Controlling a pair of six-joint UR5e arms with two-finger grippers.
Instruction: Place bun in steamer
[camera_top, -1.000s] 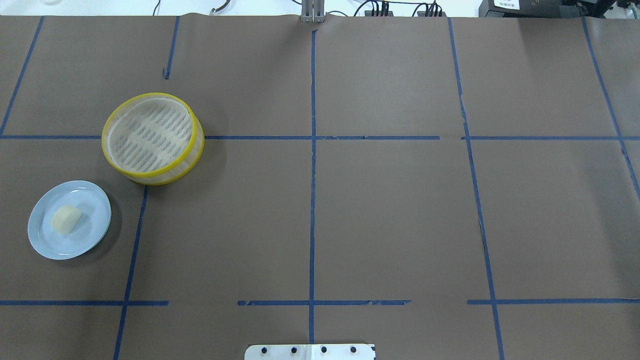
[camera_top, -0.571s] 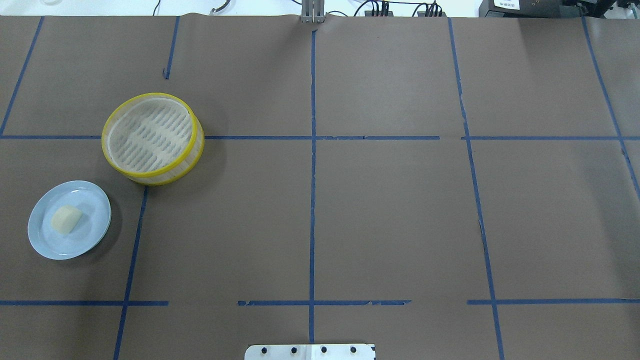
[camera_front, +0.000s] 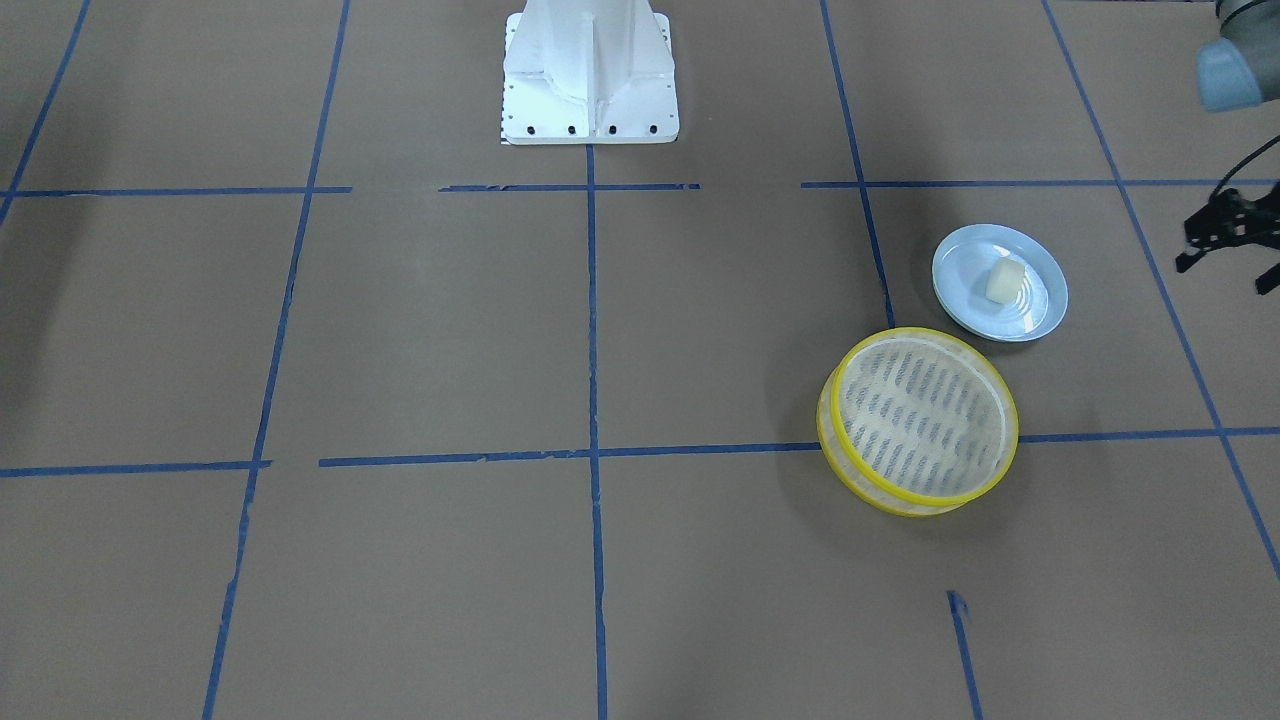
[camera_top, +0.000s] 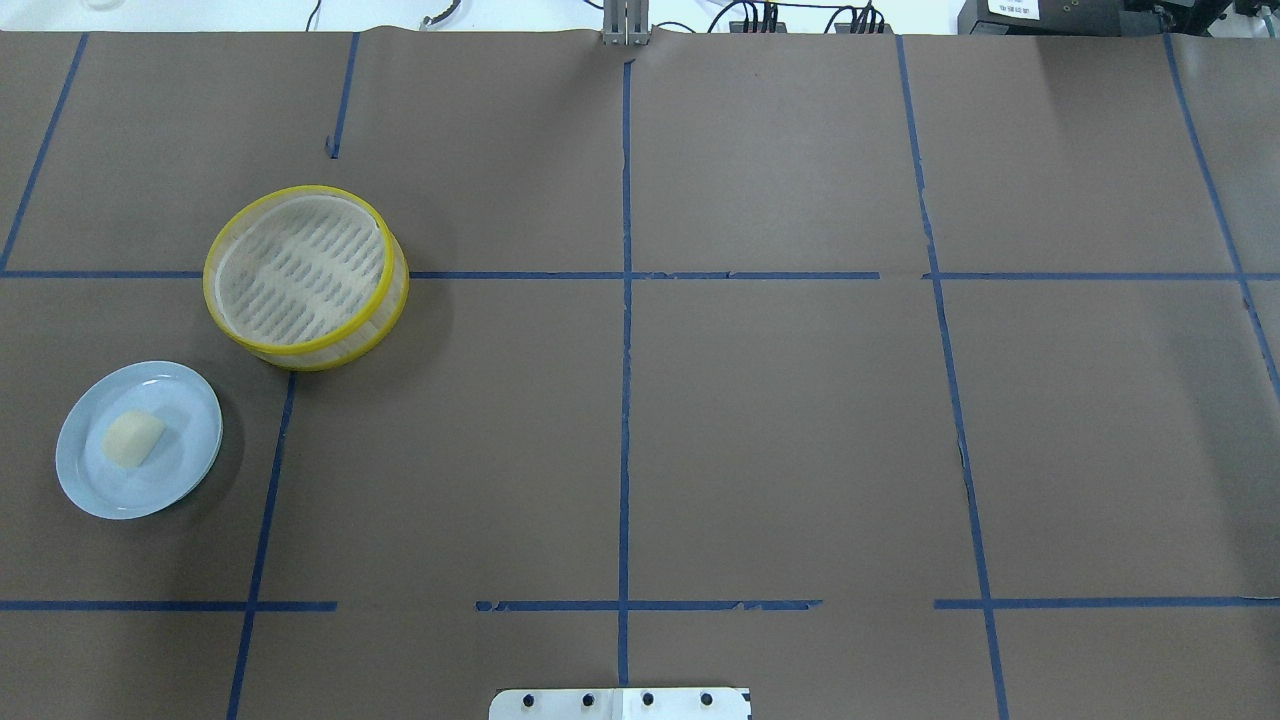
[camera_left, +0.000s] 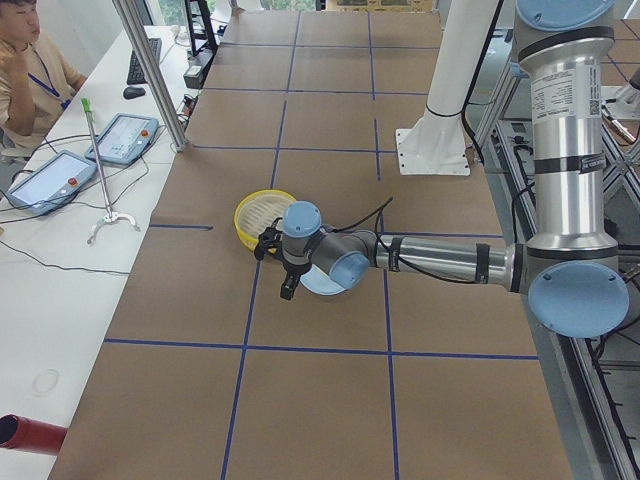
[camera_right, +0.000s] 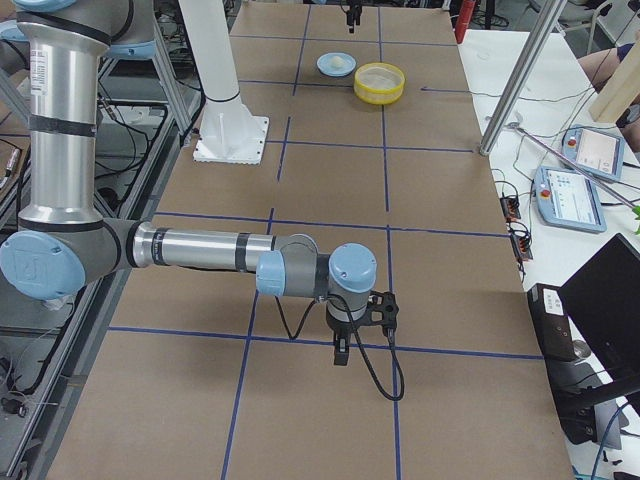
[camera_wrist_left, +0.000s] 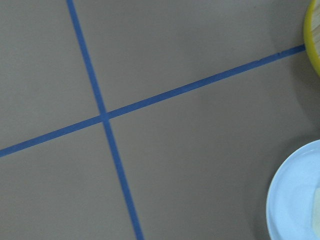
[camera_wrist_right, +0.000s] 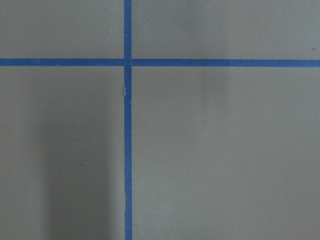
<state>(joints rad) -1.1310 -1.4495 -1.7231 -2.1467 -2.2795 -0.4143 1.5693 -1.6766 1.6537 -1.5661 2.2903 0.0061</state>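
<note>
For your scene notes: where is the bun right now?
Overhead view, left side: the bun lies on the pale blue plate, near the yellow-rimmed steamer.

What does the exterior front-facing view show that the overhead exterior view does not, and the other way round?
Only the front-facing view shows the left gripper, at its right edge beyond the plate, and the white pedestal's column. Only the overhead view shows the black cables past the table's far edge. Both show the bun lying on the pale blue plate, with the empty steamer close beside it.
</note>
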